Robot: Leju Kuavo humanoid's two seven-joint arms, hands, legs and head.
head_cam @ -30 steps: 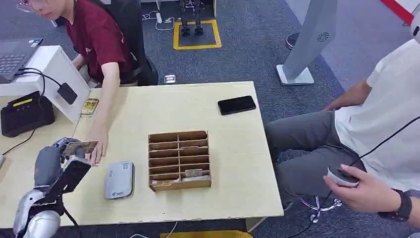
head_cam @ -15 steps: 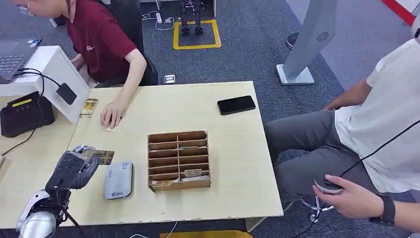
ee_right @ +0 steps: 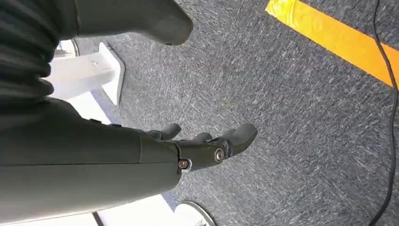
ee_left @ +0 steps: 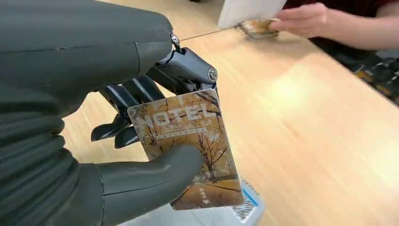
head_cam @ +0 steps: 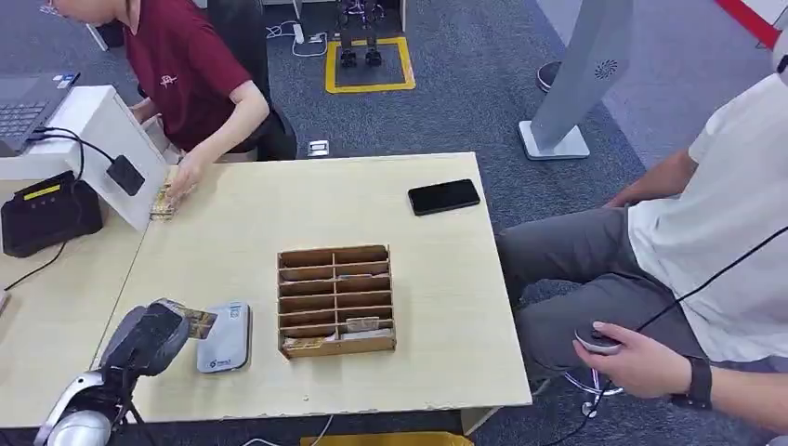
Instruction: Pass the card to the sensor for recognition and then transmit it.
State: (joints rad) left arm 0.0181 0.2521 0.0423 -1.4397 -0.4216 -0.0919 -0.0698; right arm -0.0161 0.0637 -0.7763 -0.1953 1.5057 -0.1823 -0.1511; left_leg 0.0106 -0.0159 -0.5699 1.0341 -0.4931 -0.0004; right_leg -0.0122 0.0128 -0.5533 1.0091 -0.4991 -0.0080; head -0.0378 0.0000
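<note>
While the left hand (head_cam: 149, 336) carries the card, here is the state:

left hand: pinches a hotel key card (ee_left: 188, 148) between thumb and fingers, printed face toward the wrist camera, far end jutting free so it can be laid over the reader.
card position: low on the table (head_cam: 437, 279) at about 8 o'clock, free end over the near edge of the grey card reader (head_cam: 224, 336); touching or just above it, cannot tell.
card reader: flat on the table just at 9 o'clock of the wooden slotted organiser (head_cam: 335, 299).
right hand (ee_right: 207, 143): hangs over grey carpet, fingers apart and loosely bent, holds nothing.
person in red (head_cam: 190, 70): hand on a stack of cards (head_cam: 167, 200) at 10 o'clock, likely the supply.
step judged: presenting card for recognition; handover not yet done.
risk: thin pinch, card could slip if pressed flat.
</note>
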